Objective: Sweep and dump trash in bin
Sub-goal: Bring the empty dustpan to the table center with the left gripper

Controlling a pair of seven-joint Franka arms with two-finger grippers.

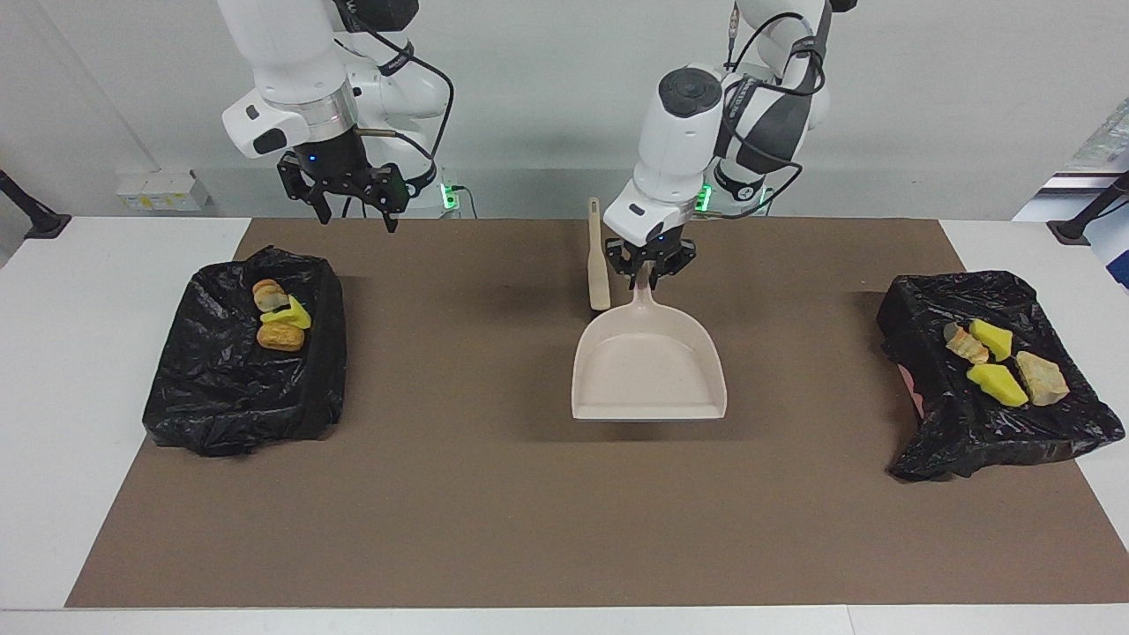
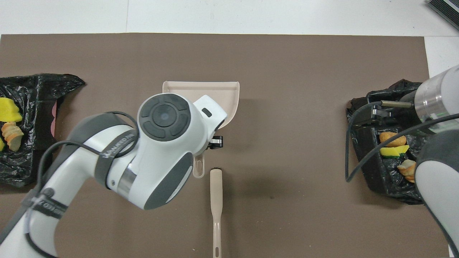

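My left gripper [image 1: 651, 272] is shut on the handle of the beige dustpan [image 1: 648, 370], which hangs empty just above the middle of the brown mat, beside the brush [image 1: 598, 265]. In the overhead view my left arm covers most of the dustpan [image 2: 200, 91]. Trash [image 1: 997, 362] lies in the black-bagged bin [image 1: 970, 441] at the left arm's end of the table. More trash [image 1: 280, 317] lies in the bin [image 1: 220, 414] at the right arm's end. My right gripper [image 1: 353, 201] waits open and holding nothing, raised over the mat's edge by that bin.
The beige brush [image 2: 216, 200] lies on the mat with its handle toward the robots. The brown mat [image 1: 494, 511] covers most of the white table. Both bins [image 2: 376, 172] sit at the mat's two ends.
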